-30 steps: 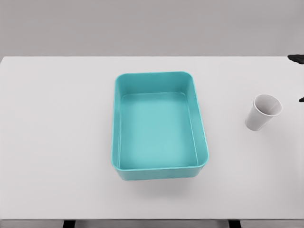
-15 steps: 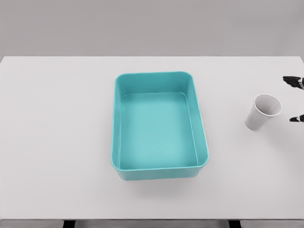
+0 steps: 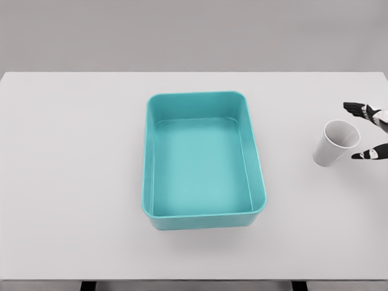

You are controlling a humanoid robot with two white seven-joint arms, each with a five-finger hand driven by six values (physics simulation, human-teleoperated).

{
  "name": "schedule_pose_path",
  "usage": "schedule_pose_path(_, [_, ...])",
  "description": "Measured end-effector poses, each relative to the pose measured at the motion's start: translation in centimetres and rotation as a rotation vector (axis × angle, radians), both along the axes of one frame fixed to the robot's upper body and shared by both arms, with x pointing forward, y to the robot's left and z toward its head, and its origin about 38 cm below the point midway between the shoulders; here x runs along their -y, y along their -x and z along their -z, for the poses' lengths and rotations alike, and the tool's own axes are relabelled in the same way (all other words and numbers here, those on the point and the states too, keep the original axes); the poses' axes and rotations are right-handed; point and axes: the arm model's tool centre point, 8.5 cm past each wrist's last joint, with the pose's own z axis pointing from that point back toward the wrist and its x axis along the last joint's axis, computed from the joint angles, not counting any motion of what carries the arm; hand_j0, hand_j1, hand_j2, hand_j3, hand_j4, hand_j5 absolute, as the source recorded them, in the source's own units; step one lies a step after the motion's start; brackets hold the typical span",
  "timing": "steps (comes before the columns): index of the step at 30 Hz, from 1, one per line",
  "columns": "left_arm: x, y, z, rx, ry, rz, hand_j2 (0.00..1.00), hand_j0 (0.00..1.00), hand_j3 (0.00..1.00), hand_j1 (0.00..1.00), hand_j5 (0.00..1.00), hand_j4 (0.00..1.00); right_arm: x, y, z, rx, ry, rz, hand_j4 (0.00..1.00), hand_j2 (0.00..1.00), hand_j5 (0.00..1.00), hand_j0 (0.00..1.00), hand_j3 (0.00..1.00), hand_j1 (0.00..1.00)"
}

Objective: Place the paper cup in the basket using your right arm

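Note:
A white paper cup (image 3: 334, 143) stands upright on the white table (image 3: 73, 170), right of the basket. The teal basket (image 3: 203, 209) is a rectangular tub in the table's middle, with nothing inside. My right hand (image 3: 364, 132) comes in at the right edge, its dark-tipped fingers (image 3: 354, 108) showing with white segments. Those fingers are spread, one tip above and behind the cup's rim and one to the cup's right, close to the cup but apart from it. The left arm is out of view.
The table's front edge runs along the bottom of the picture and its far edge meets a grey wall. Two dark table legs (image 3: 88, 285) show below the front edge.
My right hand has come further into view from the right edge, moving leftwards towards the cup. The cup and the basket have not moved.

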Motion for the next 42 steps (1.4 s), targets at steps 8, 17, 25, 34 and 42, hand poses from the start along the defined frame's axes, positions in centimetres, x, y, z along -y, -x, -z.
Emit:
schedule_pose_path(8, [0.0,0.0,0.0,0.0,0.0,0.0,1.0,1.0,1.0,1.0,1.0,1.0,-0.2,0.2,1.1,-0.038,0.009,-0.004,1.0,1.0,1.0,1.0,1.0,1.0])
schedule_pose_path(17, [0.0,0.0,0.0,0.0,0.0,0.0,1.0,1.0,1.0,1.0,1.0,1.0,-1.3,0.1,1.3,-0.043,0.012,-0.04,1.0,1.0,1.0,1.0,1.0,1.0])
schedule_pose_path(25, [0.0,0.0,0.0,0.0,0.0,0.0,1.0,1.0,1.0,1.0,1.0,1.0,-2.0,-0.2,0.8,-0.035,0.011,-0.059,1.0,1.0,1.0,1.0,1.0,1.0])
schedule_pose_path(34, [0.0,0.0,0.0,0.0,0.0,0.0,1.0,1.0,1.0,1.0,1.0,1.0,-2.6,0.0,0.5,-0.031,0.013,-0.08,1.0,1.0,1.0,1.0,1.0,1.0])
schedule_pose_path(42, [0.0,0.0,0.0,0.0,0.0,0.0,1.0,1.0,1.0,1.0,1.0,1.0,-3.5,-0.2,0.3,-0.037,0.012,-0.1,1.0,1.0,1.0,1.0,1.0,1.0])
